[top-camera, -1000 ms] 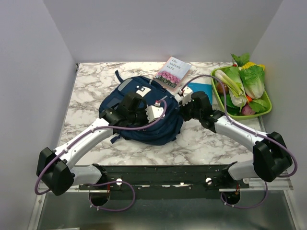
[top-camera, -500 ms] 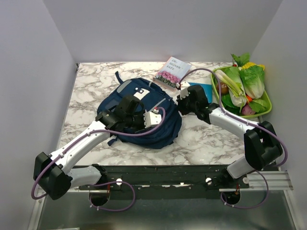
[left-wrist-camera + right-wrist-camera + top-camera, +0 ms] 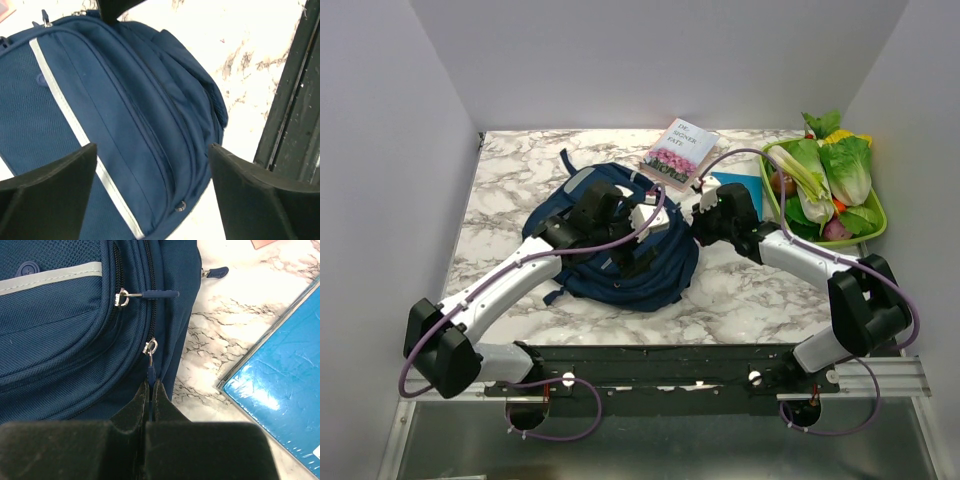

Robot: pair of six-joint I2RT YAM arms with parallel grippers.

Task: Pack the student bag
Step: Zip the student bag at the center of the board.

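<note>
On the marble desk (image 3: 510,170), the left gripper (image 3: 152,147) hangs wide open and empty above the navy student bag (image 3: 665,275) lying left of centre, the right gripper (image 3: 151,385) is pinched tight on a zipper pull (image 3: 150,369) at the bag's right edge, and the green basket (image 3: 850,240) at far right holds leafy vegetables (image 3: 840,170).

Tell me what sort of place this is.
Most likely a robot test cell, not a real classroom. Plain white walls box in a marble-patterned table. The left arm and right arm are mounted at its near edge. The student bag, a book and a green tray of vegetables look like staged props.
</note>
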